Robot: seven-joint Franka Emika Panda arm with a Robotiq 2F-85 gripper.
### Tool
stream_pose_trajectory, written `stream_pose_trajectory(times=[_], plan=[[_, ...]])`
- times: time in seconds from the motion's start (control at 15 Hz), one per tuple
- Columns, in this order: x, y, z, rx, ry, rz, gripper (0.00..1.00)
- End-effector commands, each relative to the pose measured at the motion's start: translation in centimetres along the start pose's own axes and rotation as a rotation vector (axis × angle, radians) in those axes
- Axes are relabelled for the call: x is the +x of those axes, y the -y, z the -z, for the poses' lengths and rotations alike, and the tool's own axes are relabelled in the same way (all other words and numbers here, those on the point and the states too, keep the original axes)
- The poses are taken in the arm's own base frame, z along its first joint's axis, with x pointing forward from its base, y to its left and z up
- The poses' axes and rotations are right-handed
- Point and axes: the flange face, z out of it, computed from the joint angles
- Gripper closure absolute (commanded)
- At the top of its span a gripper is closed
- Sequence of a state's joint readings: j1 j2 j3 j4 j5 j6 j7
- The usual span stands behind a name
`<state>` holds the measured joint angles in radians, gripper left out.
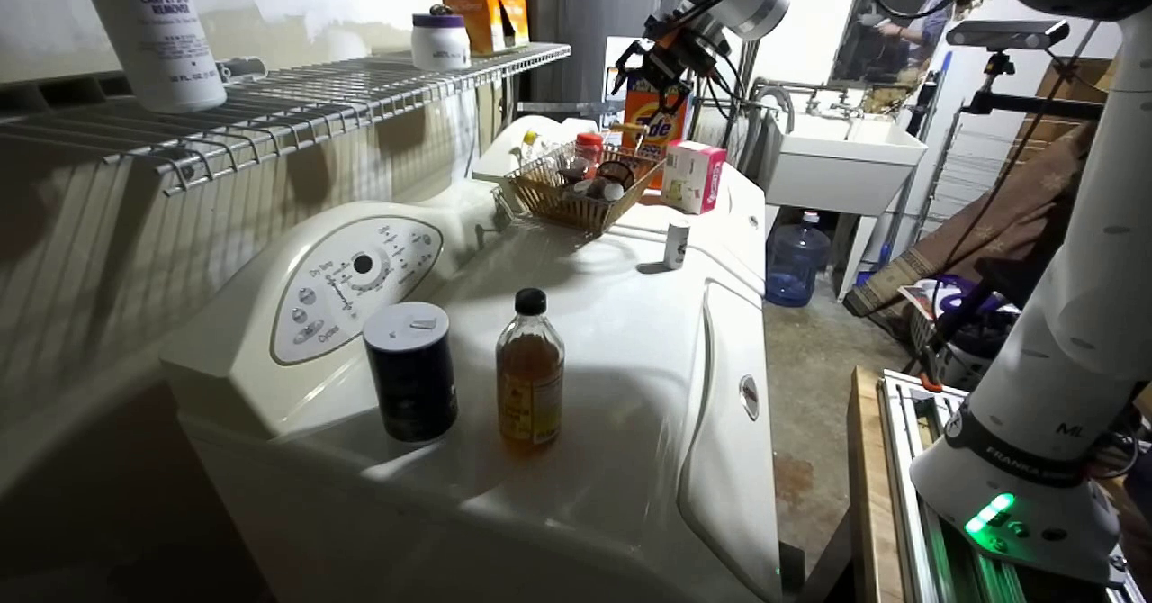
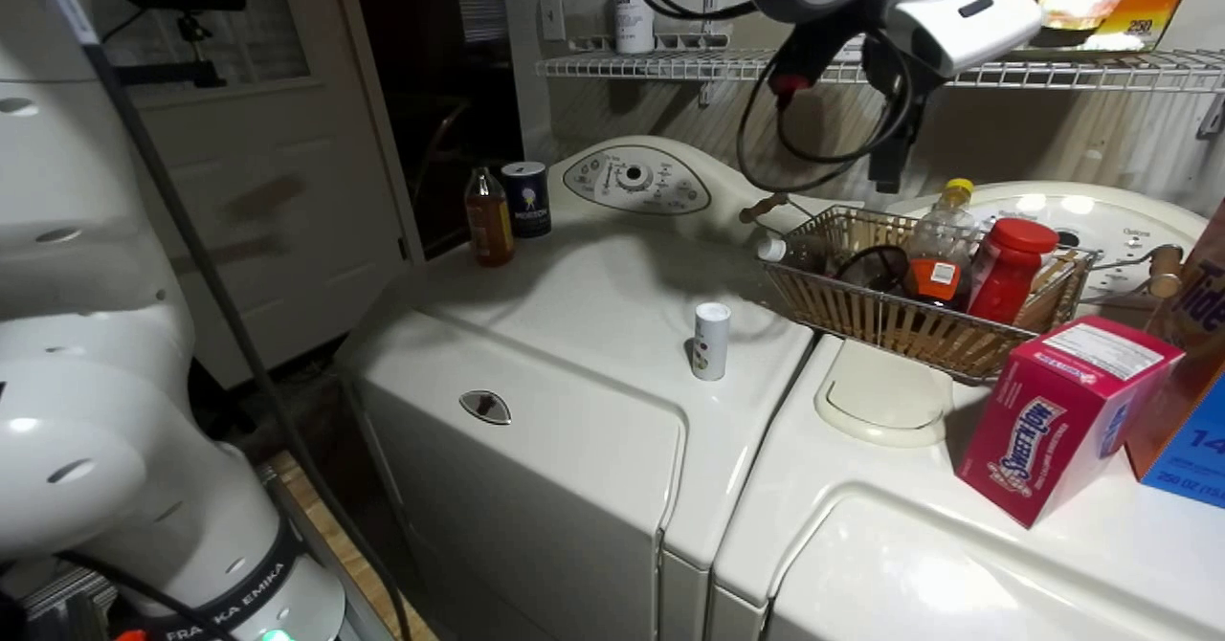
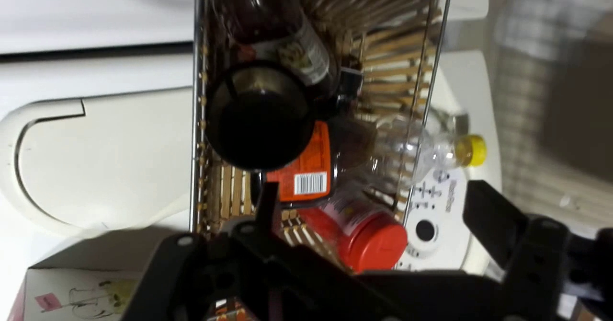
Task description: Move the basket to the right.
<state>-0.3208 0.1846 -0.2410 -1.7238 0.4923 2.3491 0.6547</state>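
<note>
The basket is a brown slatted wicker basket with a wire rim and wooden handles. It sits across the two white machines in both exterior views [image 1: 576, 211] [image 2: 890, 328], and its slats fill the middle of the wrist view [image 3: 397, 62]. It holds a red-lidded jar [image 3: 378, 246], a yellow-capped bottle [image 3: 471, 150], a dark cup [image 3: 261, 120] and a dark bottle [image 3: 268, 9]. My gripper [image 3: 375, 194] is open and empty above the basket, fingers apart over the red jar's end. It also hangs above the basket in both exterior views [image 1: 646, 92] [image 2: 888, 177].
A pink sweetener box [image 2: 1067, 421] and an orange Tide box [image 1: 652, 117] stand beside the basket. A small white shaker [image 2: 710, 342] stands in front. A black can [image 1: 411, 373] and amber bottle [image 1: 531, 378] stand farther along. A wire shelf [image 2: 794, 67] runs above along the wall.
</note>
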Motion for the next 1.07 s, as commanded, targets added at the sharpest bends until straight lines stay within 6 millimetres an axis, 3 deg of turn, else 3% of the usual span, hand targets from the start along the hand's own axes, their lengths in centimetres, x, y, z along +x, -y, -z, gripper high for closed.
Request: stream_pose_trajectory(times=[0.0, 0.4, 0.67, 0.93, 1.0], plan=[[-7.4, -0.7, 2.4, -0.041, 0.042, 0.202, 0.0], [-20.5, -1.7, 5.2, -0.121, 0.031, 0.546, 0.0], [-28.1, -3.7, 7.6, -0.159, 0.012, 0.784, 0.0], [-33.6, -6.4, 10.5, -0.144, 0.003, 1.001, 0.0], [-32.1, -4.0, 8.6, -0.144, 0.021, 0.907, 0.0]])
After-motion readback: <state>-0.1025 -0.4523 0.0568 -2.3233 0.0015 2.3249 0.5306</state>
